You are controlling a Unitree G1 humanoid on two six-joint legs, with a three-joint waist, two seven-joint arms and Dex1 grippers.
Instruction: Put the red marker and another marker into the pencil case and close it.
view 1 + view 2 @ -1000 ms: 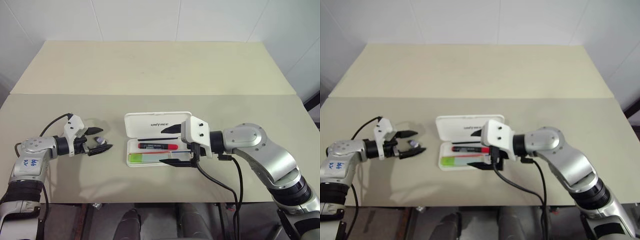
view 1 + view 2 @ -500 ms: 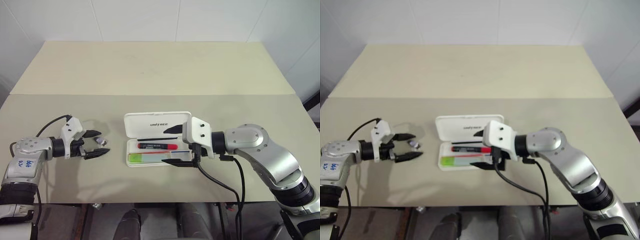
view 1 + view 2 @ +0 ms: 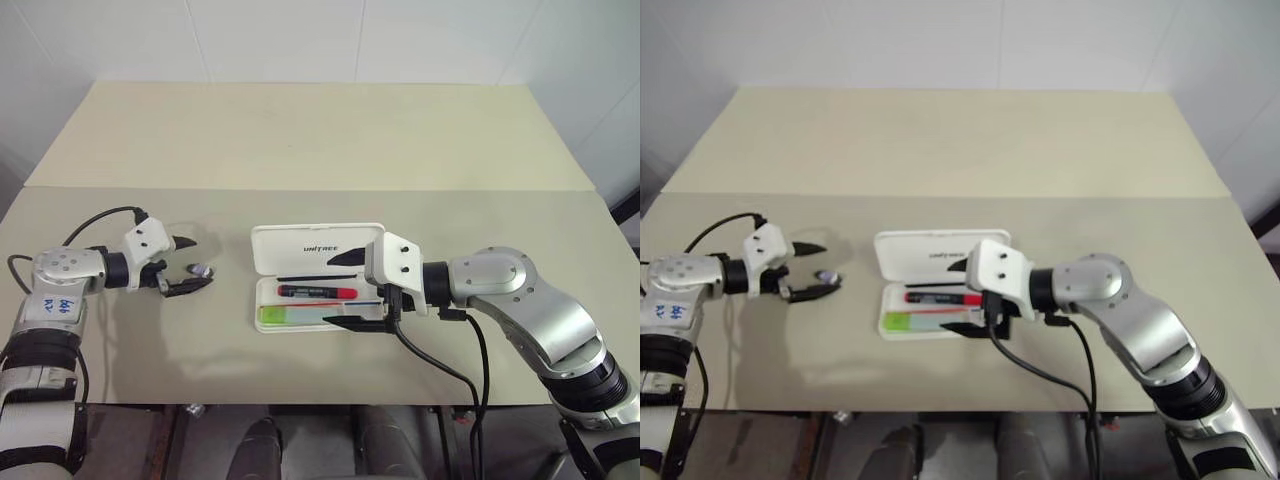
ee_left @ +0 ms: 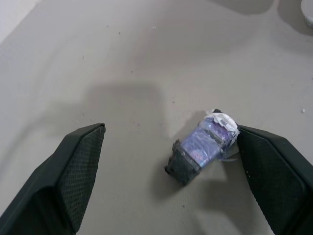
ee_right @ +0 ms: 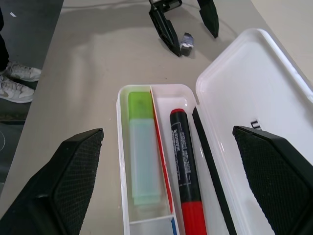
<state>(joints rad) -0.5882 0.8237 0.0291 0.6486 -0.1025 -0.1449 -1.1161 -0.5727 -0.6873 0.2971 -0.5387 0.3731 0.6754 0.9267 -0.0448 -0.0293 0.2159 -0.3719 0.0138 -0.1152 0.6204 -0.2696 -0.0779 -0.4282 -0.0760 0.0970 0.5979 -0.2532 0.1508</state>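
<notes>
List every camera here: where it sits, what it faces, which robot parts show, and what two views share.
Left eye, right eye: on the head, looking down at the table; both arms, the open pencil case.
Left wrist: along the open left gripper at a small wrapped object.
Right wrist: along the open right gripper into the case, at the red marker and green marker.
Shared: both wrist views show the wrapped object.

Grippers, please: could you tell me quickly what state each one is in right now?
Left gripper: open, holding nothing; a small wrapped object lies between its fingers.
Right gripper: open, empty, at the open pencil case.
</notes>
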